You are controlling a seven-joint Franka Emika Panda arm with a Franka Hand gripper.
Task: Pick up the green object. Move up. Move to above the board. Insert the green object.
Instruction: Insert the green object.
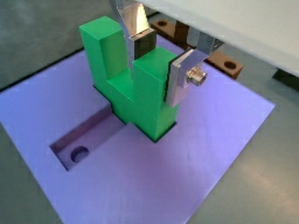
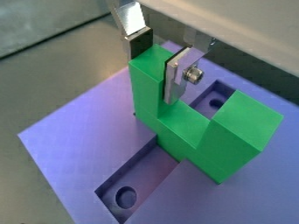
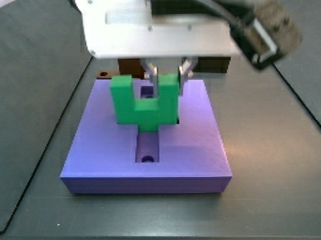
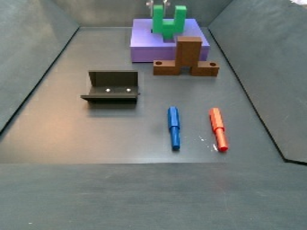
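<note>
The bright green object stands upright on the lavender board, its base down in the cross-shaped recess. It also shows in a wrist view and in both side views. My gripper straddles one prong near its top, one finger between the prongs and one outside, and is shut on it. It shows the same way in a wrist view. A round hole lies open in the recess arm.
A brown block stands against the board's near edge. The fixture stands on the floor to the left. A blue pen-like piece and a red one lie nearer the front.
</note>
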